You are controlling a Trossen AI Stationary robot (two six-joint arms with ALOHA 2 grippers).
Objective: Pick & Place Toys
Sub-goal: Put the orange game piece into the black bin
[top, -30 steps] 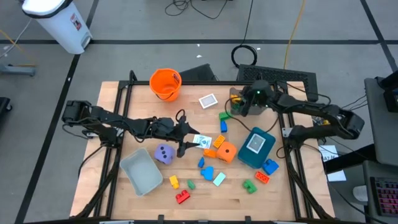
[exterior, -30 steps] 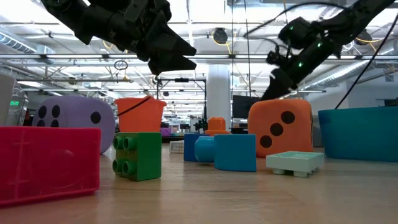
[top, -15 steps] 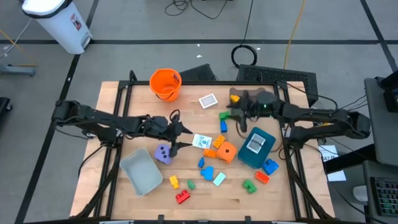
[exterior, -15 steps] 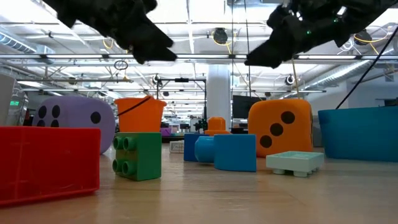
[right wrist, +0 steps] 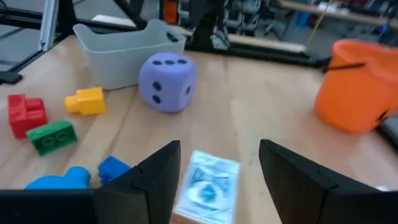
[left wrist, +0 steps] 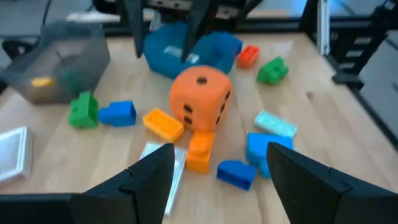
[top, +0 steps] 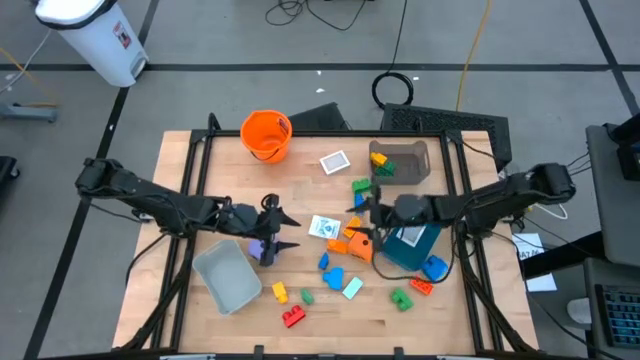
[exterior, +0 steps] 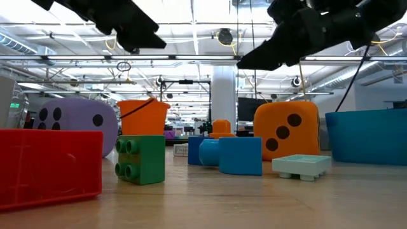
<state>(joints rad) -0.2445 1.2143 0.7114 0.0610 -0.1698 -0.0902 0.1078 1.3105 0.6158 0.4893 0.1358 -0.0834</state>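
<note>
Small bright blocks lie scattered on the wooden table, among them a blue one point(top: 333, 275), a red one point(top: 293, 317) and a green one point(top: 402, 298). A purple die point(top: 262, 248) sits beside my left gripper point(top: 283, 230), which hovers open and empty, facing an orange die point(left wrist: 200, 99). My right gripper point(top: 358, 215) hovers open and empty just past the orange die point(top: 364, 244), facing the purple die point(right wrist: 168, 81). A white card point(top: 324, 227) lies flat between the two grippers. Both grippers show high above the table in the low view, the left point(exterior: 137, 35) and the right point(exterior: 254, 60).
An orange bucket point(top: 266, 133) stands at the far edge. A grey bin point(top: 228, 276) sits near left; another grey bin point(top: 400, 160) at the far right holds blocks. A teal bin point(top: 410, 235) lies under my right arm. A second card point(top: 334, 161) lies beyond the middle.
My right gripper has swung from the far grey bin toward the near edge and the table's middle, turning to face left, and now hangs by the orange die. My left gripper has drawn back toward the table's left edge and risen a little.
</note>
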